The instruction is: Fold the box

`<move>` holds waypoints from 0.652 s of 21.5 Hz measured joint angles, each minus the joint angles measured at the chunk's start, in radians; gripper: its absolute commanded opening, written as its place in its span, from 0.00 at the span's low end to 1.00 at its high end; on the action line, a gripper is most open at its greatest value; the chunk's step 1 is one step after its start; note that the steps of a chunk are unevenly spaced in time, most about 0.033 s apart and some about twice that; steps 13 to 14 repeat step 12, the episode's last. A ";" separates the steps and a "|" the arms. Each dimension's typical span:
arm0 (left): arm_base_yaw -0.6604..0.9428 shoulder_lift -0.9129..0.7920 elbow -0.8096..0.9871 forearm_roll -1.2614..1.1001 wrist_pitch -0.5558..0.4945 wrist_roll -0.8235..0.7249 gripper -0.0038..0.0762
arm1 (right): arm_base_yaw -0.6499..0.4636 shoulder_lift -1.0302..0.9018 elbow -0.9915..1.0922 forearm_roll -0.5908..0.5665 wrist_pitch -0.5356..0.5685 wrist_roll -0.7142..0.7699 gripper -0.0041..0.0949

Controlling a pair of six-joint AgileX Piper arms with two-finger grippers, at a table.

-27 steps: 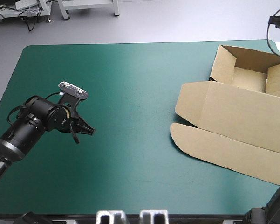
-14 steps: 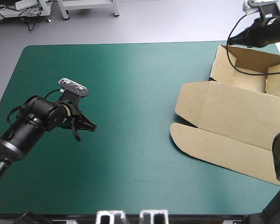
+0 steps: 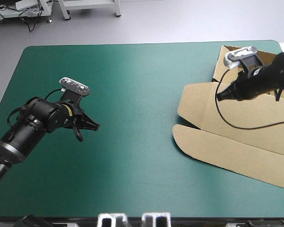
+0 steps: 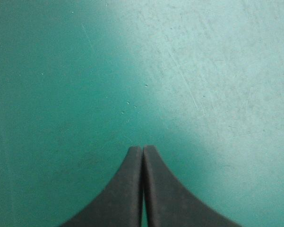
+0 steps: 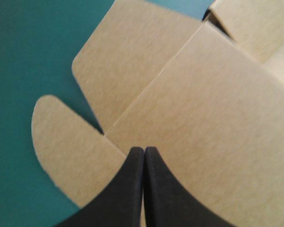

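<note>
The brown box (image 3: 245,120) lies at the table's right side as an open tray with its lid flat, the raised walls (image 3: 223,64) toward the far edge. My right gripper (image 3: 220,96) is shut and empty, its tip over the flat lid near the left side flap (image 3: 193,101). In the right wrist view the shut right gripper (image 5: 144,149) points at the lid panel (image 5: 203,94), where the rounded tuck flap (image 5: 61,142) joins it. My left gripper (image 3: 95,126) hovers shut over the bare teal-green cover (image 3: 132,80) at the left, far from the box; in its own view the left gripper (image 4: 142,148) forms one arch.
The right arm hides part of the tray's inside. The box's long front flap (image 3: 227,153) reaches toward the table's right front corner. Bare teal-green cover (image 4: 179,71) lies between the two grippers.
The right arm came in from beyond the far right corner and swung down over the box's lid, its fingers shutting on the way. The left arm barely shifted.
</note>
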State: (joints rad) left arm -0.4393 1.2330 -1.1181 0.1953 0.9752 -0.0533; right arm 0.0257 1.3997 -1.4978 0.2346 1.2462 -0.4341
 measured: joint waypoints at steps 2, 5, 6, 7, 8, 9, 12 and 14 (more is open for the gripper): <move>0.000 0.000 0.000 -0.013 0.001 -0.001 0.04 | 0.005 -0.090 0.146 0.009 -0.021 -0.007 0.03; 0.000 -0.001 0.001 -0.034 0.017 -0.002 0.04 | 0.006 -0.229 0.341 0.009 -0.124 -0.026 0.03; 0.000 -0.005 0.007 -0.036 0.018 -0.002 0.04 | 0.006 -0.264 0.386 0.009 -0.146 -0.035 0.03; 0.000 -0.015 0.016 -0.041 0.020 -0.002 0.04 | 0.006 -0.307 0.437 0.010 -0.164 -0.051 0.03; 0.000 -0.030 0.027 -0.044 0.020 -0.002 0.04 | 0.006 -0.336 0.474 0.014 -0.175 -0.058 0.03; 0.000 -0.063 0.048 -0.047 0.020 -0.003 0.04 | 0.006 -0.376 0.512 0.018 -0.194 -0.064 0.03; 0.000 -0.130 0.100 -0.054 0.022 -0.009 0.04 | 0.006 -0.416 0.538 0.020 -0.202 -0.065 0.03; 0.000 -0.130 0.100 -0.054 0.022 -0.009 0.04 | 0.006 -0.416 0.538 0.020 -0.202 -0.065 0.03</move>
